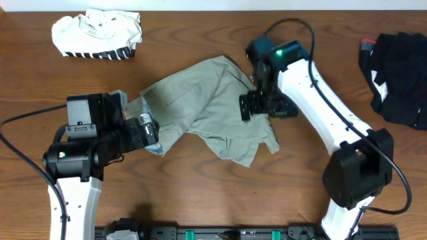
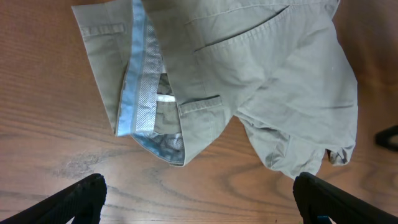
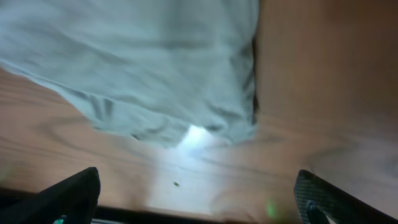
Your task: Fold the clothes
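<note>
Our left gripper (image 2: 200, 198) hangs wide open and empty beside the left waistband end of the khaki shorts (image 1: 213, 107), held well above it. Our right gripper (image 3: 198, 198), jaws likewise spread and empty, hovers at their right edge. They lie crumpled in the middle of the table (image 1: 200, 200), not yet folded.

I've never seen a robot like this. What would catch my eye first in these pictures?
Rumpled khaki-grey shorts sprawl across the middle of the wooden table, blue-lined waistband turned out at the left. The left gripper hangs open by the waistband, the right gripper open at the shorts' right side. A white garment with black stripes sits bunched at the far left corner, a black garment at the right edge.
</note>
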